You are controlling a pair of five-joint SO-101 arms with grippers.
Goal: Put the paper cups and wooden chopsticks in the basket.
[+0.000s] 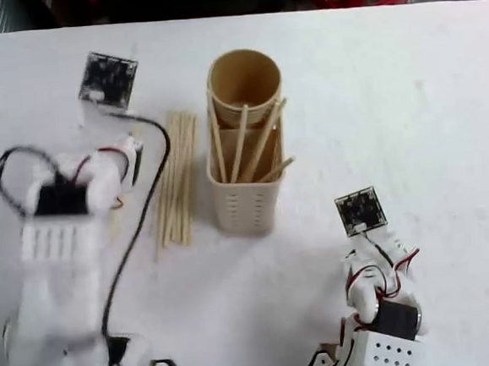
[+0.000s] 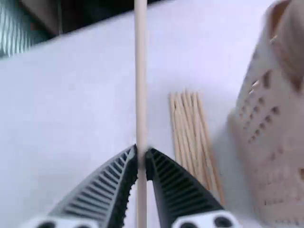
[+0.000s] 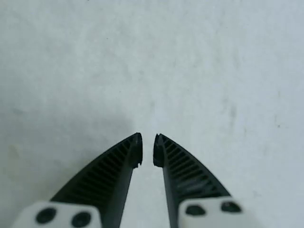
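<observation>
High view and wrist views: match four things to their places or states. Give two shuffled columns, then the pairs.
1 tan paper cup
2 single wooden chopstick
3 bundle of wooden chopsticks
4 right hand

A flat on the white table
B empty, over bare table
C in the cream perforated basket
D pinched in the left hand

Pairs: 1-C, 2-D, 3-A, 4-B

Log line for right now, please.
left gripper: shut on chopstick | right gripper: slightly open, empty, over table | basket: holds paper cup, chopsticks | pile: on table beside basket
</observation>
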